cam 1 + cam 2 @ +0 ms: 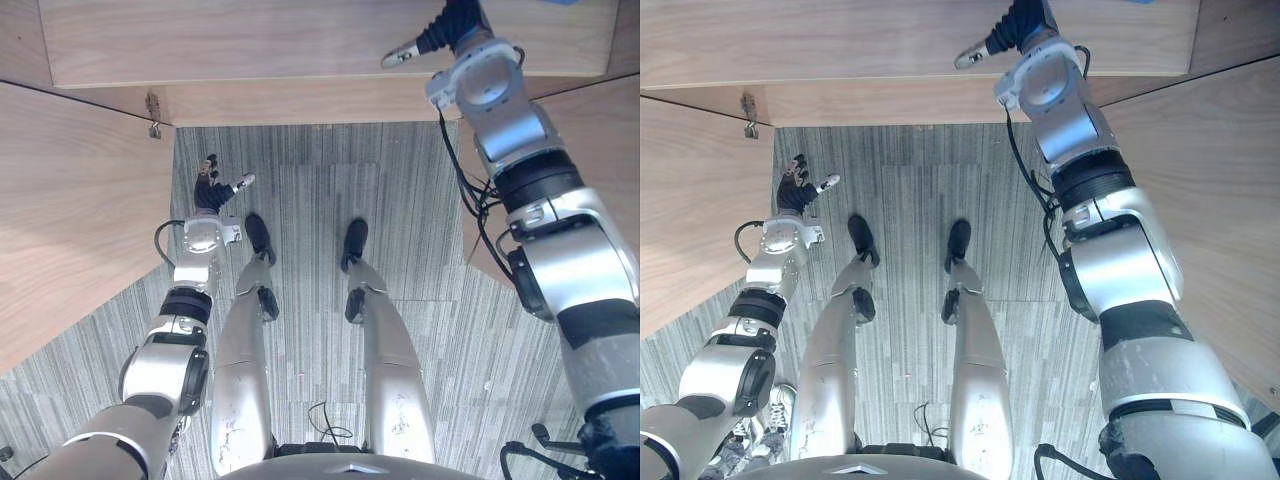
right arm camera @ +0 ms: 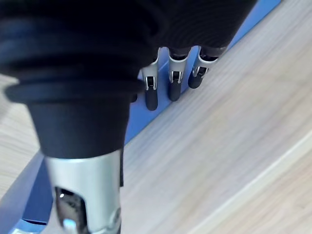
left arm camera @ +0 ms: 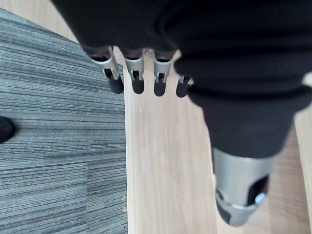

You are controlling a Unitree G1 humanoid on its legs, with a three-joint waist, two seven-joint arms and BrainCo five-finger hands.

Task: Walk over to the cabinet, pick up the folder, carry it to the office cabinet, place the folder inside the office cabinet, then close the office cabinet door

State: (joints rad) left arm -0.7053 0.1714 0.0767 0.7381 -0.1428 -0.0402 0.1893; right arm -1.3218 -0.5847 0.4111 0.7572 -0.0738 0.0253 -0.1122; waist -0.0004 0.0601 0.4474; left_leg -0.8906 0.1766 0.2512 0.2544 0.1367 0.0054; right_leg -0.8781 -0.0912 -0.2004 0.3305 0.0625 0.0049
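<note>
Folder [image 2: 29, 190]: blue, lying flat on the pale wooden cabinet [image 1: 300, 45]; a sliver of its blue edge shows at the far edge of the head views
Right hand [image 1: 450, 28]: raised and reaching over the cabinet, fingers [image 2: 173, 83] straight and released, dark tips above the folder near its edge, thumb out to the side. Whether the tips touch the folder I cannot tell
Left hand [image 1: 212, 188]: hanging low above the floor, fingers [image 3: 137, 80] loose and relaxed, holding nothing, just beside the wooden door
Door [image 1: 70, 210]: wooden, standing open on the robot's left, a metal hinge [image 1: 153, 108] at its corner by the cabinet
Right panel [image 1: 1230, 200]: wooden, slanting along the robot's right
Carpet [image 1: 320, 190]: grey, striped, lying between the door and the right panel
</note>
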